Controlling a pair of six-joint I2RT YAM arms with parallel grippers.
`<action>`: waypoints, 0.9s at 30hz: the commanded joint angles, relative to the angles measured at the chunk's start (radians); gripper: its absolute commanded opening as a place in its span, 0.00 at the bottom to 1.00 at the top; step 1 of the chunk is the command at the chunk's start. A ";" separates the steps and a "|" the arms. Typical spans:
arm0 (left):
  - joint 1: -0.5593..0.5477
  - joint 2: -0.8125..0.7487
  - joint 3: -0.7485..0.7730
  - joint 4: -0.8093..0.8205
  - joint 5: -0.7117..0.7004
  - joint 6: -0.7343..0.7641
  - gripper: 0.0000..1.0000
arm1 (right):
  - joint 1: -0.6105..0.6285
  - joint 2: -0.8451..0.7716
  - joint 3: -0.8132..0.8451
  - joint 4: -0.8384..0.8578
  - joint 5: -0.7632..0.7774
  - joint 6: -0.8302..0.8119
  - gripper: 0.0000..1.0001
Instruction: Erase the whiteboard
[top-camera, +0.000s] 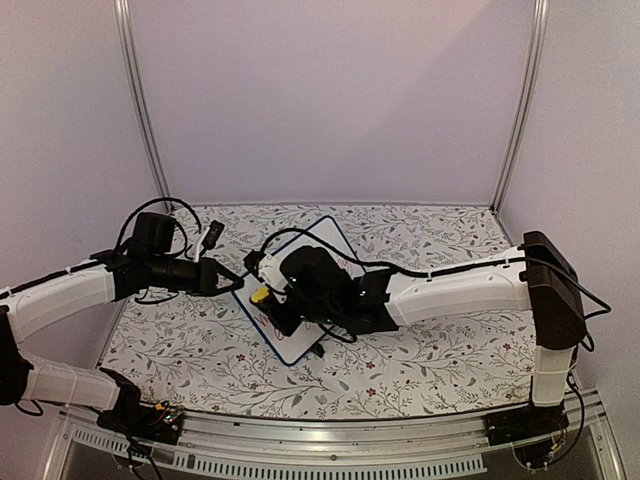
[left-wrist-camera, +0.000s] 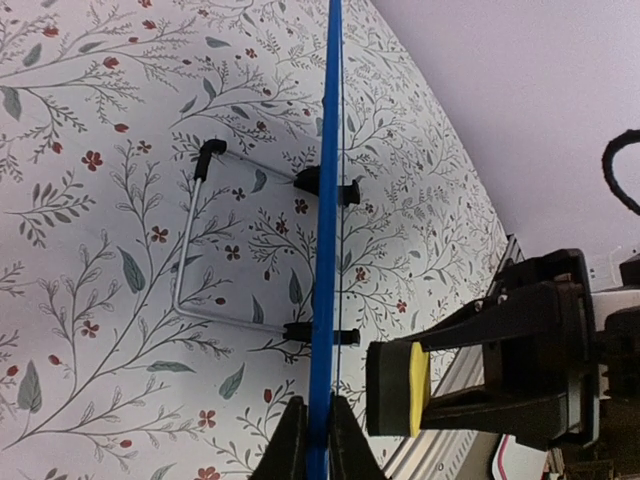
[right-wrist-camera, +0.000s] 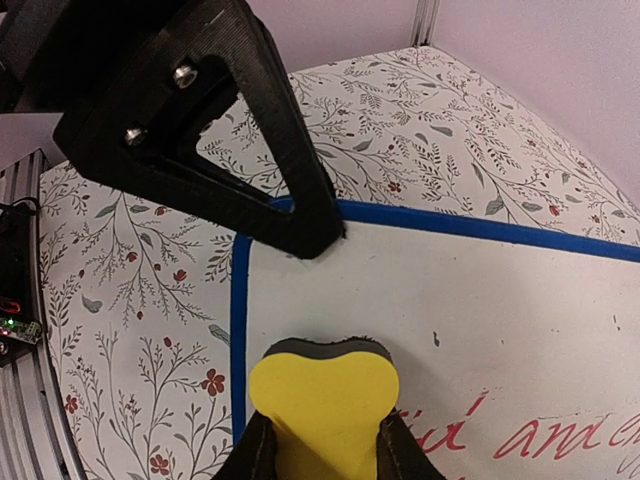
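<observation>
The whiteboard (top-camera: 288, 342) stands mid-table, with a blue frame and red handwriting (right-wrist-camera: 520, 435) on its white face (right-wrist-camera: 450, 300). The left wrist view shows it edge-on (left-wrist-camera: 326, 150). My left gripper (top-camera: 232, 283) is shut on the board's blue edge (left-wrist-camera: 310, 405), and its black finger (right-wrist-camera: 250, 180) shows at the board's corner. My right gripper (top-camera: 264, 300) is shut on a yellow eraser (right-wrist-camera: 322, 400) with a dark felt side. The eraser (left-wrist-camera: 400, 388) is held just off the board's face, near its left edge and left of the writing.
The board's wire stand (left-wrist-camera: 190, 250) rests on the floral tablecloth (top-camera: 420, 350) behind the board. A black cable (top-camera: 300, 235) loops over the board's far side. Pale walls close in the back and sides. The metal rail (top-camera: 330, 440) runs along the near edge.
</observation>
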 joint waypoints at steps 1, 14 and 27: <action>0.009 0.000 -0.010 0.021 0.013 0.004 0.06 | 0.018 0.037 0.040 0.009 0.020 -0.028 0.21; 0.011 -0.001 -0.009 0.022 0.016 0.004 0.00 | 0.030 0.044 -0.024 0.015 0.034 -0.056 0.21; 0.013 -0.001 -0.010 0.025 0.020 0.003 0.00 | 0.031 0.049 -0.116 0.001 0.038 -0.021 0.21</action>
